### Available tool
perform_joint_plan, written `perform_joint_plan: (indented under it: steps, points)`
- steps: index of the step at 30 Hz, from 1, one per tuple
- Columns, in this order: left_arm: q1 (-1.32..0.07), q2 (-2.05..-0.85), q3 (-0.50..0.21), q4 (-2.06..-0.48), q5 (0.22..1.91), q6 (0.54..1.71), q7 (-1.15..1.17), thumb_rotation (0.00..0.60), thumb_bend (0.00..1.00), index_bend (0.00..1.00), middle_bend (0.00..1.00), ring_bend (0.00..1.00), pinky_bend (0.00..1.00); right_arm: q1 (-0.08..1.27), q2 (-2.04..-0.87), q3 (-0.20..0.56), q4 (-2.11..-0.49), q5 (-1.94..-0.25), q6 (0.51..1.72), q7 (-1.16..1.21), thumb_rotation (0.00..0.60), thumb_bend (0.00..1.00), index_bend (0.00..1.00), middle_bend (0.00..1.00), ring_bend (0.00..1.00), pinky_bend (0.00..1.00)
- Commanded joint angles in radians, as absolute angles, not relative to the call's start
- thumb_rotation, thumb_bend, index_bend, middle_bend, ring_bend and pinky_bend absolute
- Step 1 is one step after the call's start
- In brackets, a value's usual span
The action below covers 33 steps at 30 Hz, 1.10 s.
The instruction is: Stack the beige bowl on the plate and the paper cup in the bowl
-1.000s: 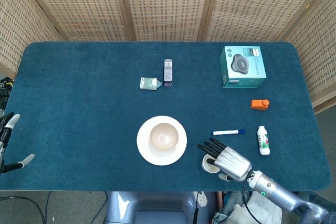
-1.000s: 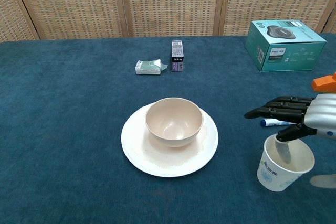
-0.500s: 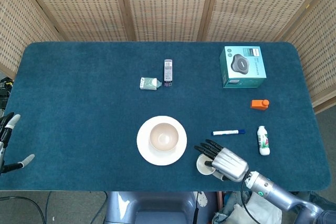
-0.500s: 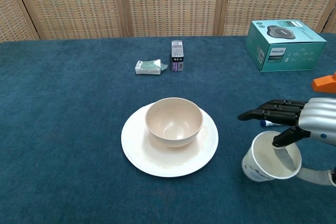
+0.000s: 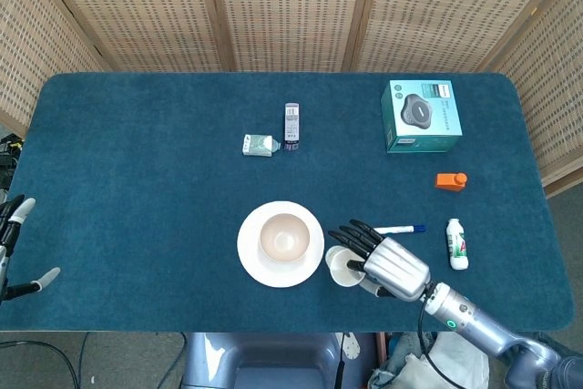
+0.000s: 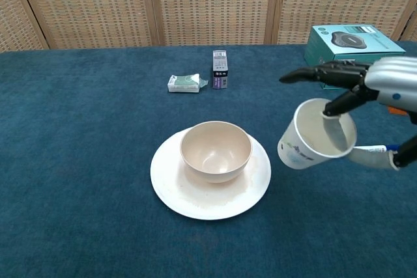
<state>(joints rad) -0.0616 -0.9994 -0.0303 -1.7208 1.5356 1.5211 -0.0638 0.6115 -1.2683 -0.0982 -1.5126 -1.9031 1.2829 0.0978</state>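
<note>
A beige bowl (image 5: 283, 237) (image 6: 215, 150) sits upright on the white plate (image 5: 252, 257) (image 6: 171, 183) near the table's front edge. My right hand (image 5: 384, 262) (image 6: 373, 85) holds the white paper cup (image 5: 342, 267) (image 6: 313, 136) by its rim, a finger inside, the cup tilted and lifted off the table just right of the plate. At the far left of the head view my left hand (image 5: 13, 245) rests beside the table's edge with fingers apart and nothing in it.
A teal box (image 5: 421, 115) (image 6: 353, 55) stands at the back right. An orange item (image 5: 450, 180), a marker (image 5: 399, 229) and a small white bottle (image 5: 456, 243) lie to the right. A small packet (image 5: 259, 145) (image 6: 184, 83) and a dark box (image 5: 291, 125) (image 6: 220, 69) lie behind the plate.
My right hand has lifted the paper cup off the table and carried it left, toward the plate and bowl. The left hand has not moved.
</note>
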Motion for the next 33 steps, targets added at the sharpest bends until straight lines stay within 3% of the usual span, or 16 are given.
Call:
perform_joint_plan:
  steps: [1,6,10,23,33]
  points:
    - [-0.061,-0.999,-0.030,-1.721,1.537,1.523,-0.064,0.600,0.00,0.00,0.00,0.00,0.00,0.693,-1.228,-0.014,-1.631,-1.801,1.147,0.078,0.600,0.43,0.62,0.00,0.00,0.00]
    - [-0.061,-0.995,-0.032,-1.718,1.532,1.522,-0.076,0.600,0.00,0.00,0.00,0.00,0.00,0.782,-1.232,0.079,-1.752,-1.573,0.916,-0.030,0.600,0.43,0.62,0.00,0.00,0.00]
    - [-0.063,-0.990,-0.035,-1.715,1.525,1.517,-0.091,0.600,0.00,0.00,0.00,0.00,0.00,0.823,-1.279,0.109,-1.768,-1.455,0.828,-0.122,0.600,0.43,0.62,0.00,0.00,0.00]
    - [-0.074,-0.978,-0.042,-1.705,1.505,1.490,-0.129,0.600,0.00,0.00,0.00,0.00,0.00,0.898,-1.419,0.145,-1.703,-1.214,0.755,-0.311,0.600,0.43,0.62,0.00,0.00,0.00]
    - [-0.076,-0.978,-0.042,-1.705,1.503,1.487,-0.129,0.600,0.00,0.00,0.00,0.00,0.00,0.919,-1.459,0.140,-1.669,-1.148,0.755,-0.354,0.600,0.43,0.62,0.00,0.00,0.00]
